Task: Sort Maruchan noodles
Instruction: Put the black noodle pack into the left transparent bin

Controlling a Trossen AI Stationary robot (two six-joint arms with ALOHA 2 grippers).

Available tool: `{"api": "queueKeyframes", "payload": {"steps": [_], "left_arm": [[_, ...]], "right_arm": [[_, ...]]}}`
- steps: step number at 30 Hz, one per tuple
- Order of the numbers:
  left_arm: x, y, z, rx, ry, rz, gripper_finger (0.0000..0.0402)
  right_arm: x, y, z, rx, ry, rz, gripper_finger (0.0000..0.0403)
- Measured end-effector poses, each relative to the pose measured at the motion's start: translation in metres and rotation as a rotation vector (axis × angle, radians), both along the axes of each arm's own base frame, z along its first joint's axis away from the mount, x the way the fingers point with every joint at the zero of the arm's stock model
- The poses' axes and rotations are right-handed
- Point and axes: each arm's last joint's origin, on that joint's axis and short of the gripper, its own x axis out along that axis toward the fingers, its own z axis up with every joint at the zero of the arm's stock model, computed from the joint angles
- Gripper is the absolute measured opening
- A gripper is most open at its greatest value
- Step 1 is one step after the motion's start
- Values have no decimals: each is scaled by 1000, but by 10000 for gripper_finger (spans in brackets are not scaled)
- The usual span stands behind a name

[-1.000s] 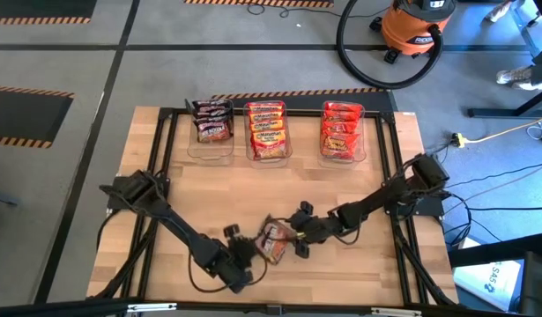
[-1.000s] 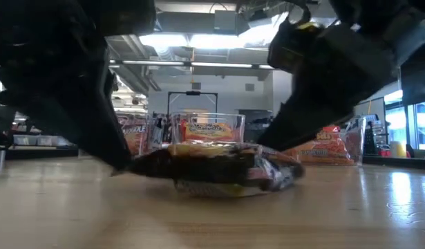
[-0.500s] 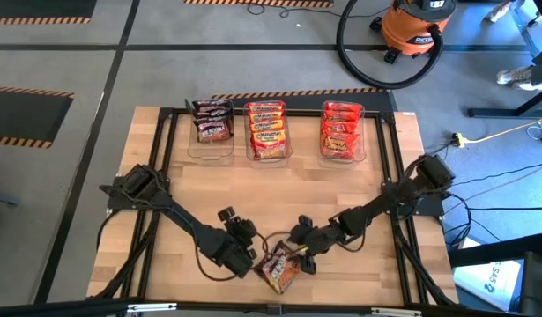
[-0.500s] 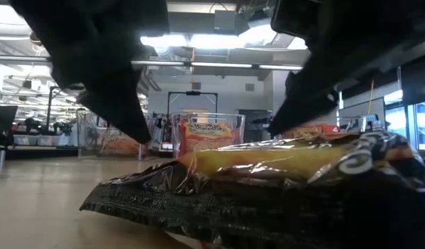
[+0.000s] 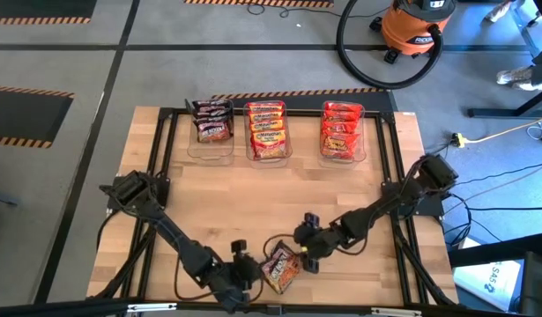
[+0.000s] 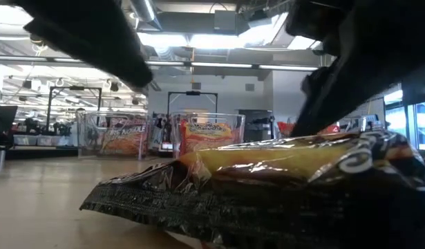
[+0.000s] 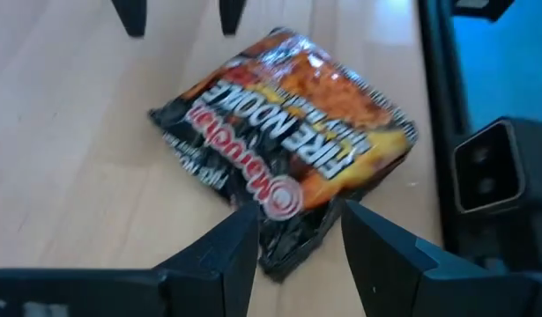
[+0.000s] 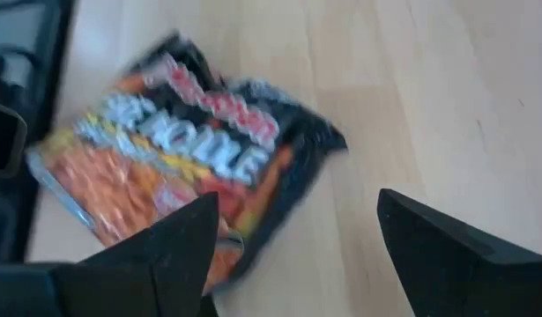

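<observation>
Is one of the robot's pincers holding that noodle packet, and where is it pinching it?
No. The noodle packet lies loose on the table. The left pincer sits open by one corner, the right pincer open beside it.

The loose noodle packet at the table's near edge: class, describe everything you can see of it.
The loose noodle packet is a flat, glossy, crinkled wrapper, black with orange-yellow flame artwork and a red-and-white Maruchan logo, printed "Fire Noodle". It lies skewed on the wooden table, near its front edge, apart from the filled tubs. The left gripper sits at one corner and the right gripper stands open beside it; neither clearly holds it.
</observation>
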Motion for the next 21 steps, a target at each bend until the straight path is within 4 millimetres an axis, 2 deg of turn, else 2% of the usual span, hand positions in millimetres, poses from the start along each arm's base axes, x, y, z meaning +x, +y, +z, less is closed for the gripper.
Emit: {"api": "queueKeyframes", "payload": {"steps": [3,7,11,15,21], "left_arm": [[4,-6,-5,-32,-34,-29,156],[10,-10,-26,-62,-15,-66,156],[15,-5,-44,-41,17,-17,156],[18,15,-55,7,95,121,156],[19,56,-52,172,203,291,156]], "right_arm": [[-3,5,-4,-45,-9,-12,292],[-4,7,-17,-95,12,-43,292],[-3,7,-29,-95,56,-49,292],[-2,10,-33,-52,67,-16,292],[-4,9,-31,-38,94,-7,292]]}}
